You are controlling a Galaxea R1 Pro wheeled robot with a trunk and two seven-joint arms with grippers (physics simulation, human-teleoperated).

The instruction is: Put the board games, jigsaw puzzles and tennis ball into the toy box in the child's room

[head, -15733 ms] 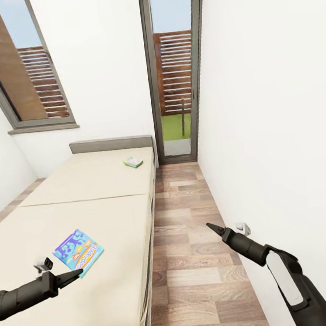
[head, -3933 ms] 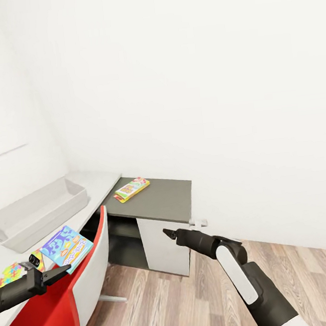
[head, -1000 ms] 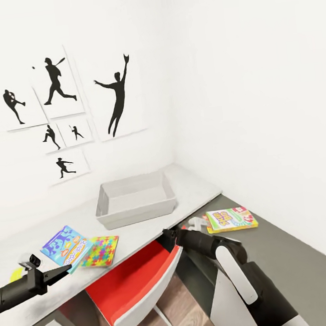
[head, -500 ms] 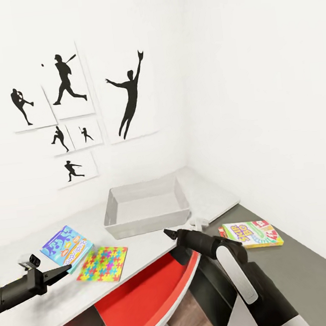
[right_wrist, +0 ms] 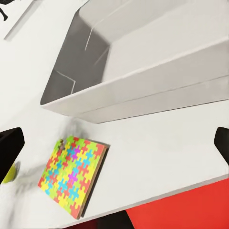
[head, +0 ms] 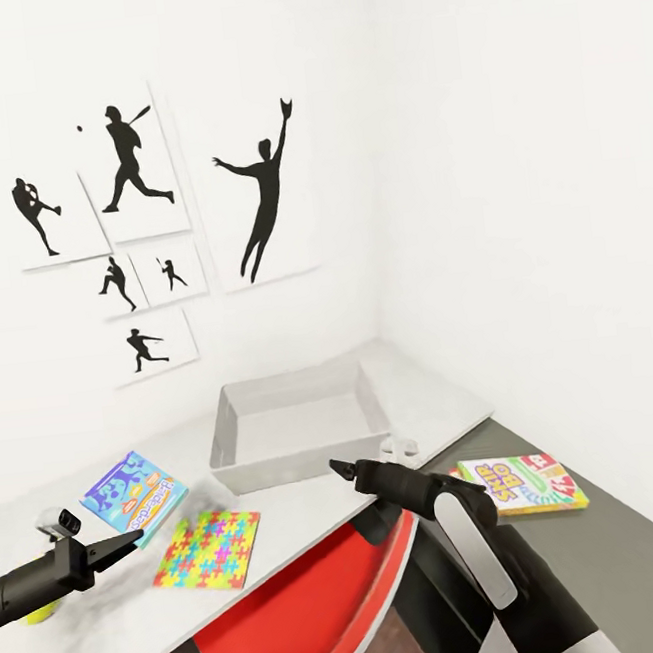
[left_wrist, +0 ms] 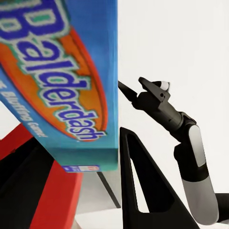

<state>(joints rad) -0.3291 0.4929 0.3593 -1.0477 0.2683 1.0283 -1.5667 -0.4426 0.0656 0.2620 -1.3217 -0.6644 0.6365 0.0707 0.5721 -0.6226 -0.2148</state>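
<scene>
View has swung from the bed to the table [head: 316, 514], so the carry is nearly done (drop-off looks next). Left gripper [head: 128, 539] pinches the blue board game [head: 133, 491], held above the table's front edge, glossy, orange banner lettering. Toy box [head: 300, 460] sits toward the far corner, looks empty. Jigsaw puzzle [head: 209, 550] lies near the front edge. Right gripper [head: 339, 466] spread, holding nothing.

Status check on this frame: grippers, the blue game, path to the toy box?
Left gripper shut on blue board game, held above the table. Right gripper open, empty. Toy box empty, path unobstructed.
</scene>
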